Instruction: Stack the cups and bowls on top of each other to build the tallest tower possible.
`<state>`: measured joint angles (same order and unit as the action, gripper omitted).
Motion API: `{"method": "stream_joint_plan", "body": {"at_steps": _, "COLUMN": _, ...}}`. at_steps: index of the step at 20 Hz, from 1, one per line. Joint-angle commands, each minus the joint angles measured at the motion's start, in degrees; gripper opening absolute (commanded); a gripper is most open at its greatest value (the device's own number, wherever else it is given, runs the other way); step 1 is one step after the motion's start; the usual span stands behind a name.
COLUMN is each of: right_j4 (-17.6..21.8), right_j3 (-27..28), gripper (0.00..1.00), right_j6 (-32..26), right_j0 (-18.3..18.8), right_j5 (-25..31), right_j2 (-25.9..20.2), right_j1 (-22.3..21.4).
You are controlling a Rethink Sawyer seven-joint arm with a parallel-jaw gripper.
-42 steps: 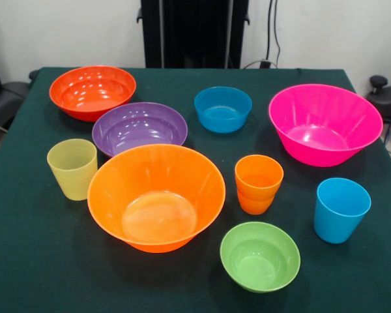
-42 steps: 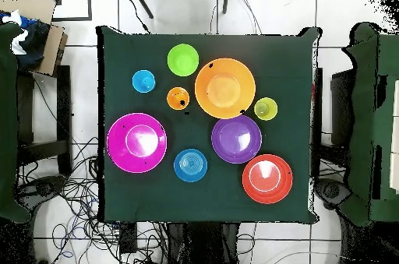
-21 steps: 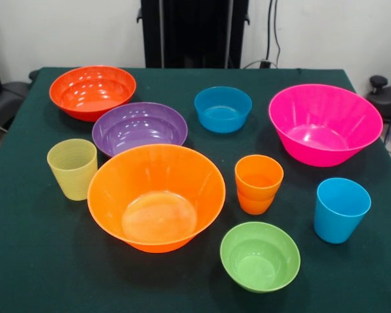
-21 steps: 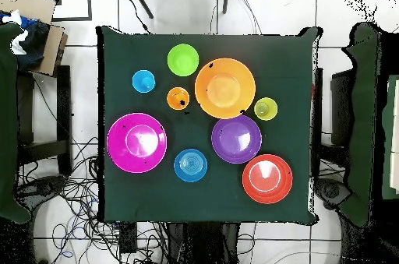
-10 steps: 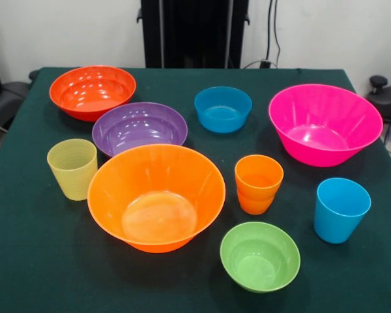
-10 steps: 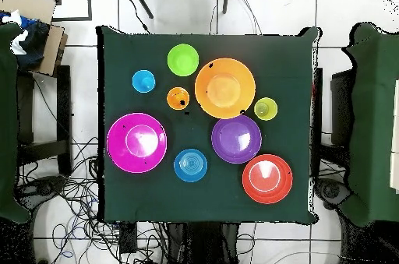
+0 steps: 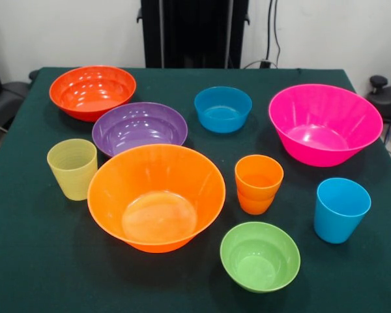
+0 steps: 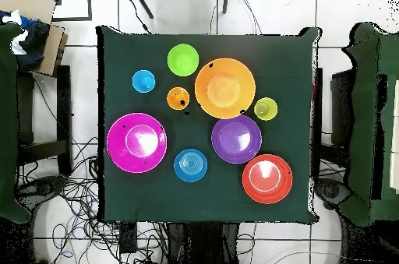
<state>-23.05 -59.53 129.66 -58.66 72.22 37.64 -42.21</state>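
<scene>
Green-clothed bench, every piece apart: large orange bowl near left, hot pink bowl far right, cups scattered. Only the orange cup looks doubled. End effector out of sight; no tower begun.

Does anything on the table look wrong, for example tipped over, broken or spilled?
Mostly no: every bowl and cup stands upright and apart on the green table, nothing spilled. One oddity: the orange cup shows a step round its side, as if two cups sit nested there. No tower is begun.
</scene>
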Motion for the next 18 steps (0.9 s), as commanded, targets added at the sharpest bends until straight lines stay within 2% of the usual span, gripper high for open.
{"method": "stream_joint_plan", "body": {"at_steps": 1, "right_j4": 0.03, "right_j3": -4.31, "gripper": 0.0, "right_j6": 16.52, "right_j0": -4.05, "right_j5": 1.15, "right_j2": -6.28, "right_j1": 4.01}}
{"method": "stream_joint_plan", "body": {"at_steps": 18, "right_j4": -0.21, "right_j3": 0.25, "gripper": 0.0, "right_j6": 18.85, "right_j0": -4.97, "right_j5": 3.88, "right_j2": -5.59, "right_j1": 6.94}}
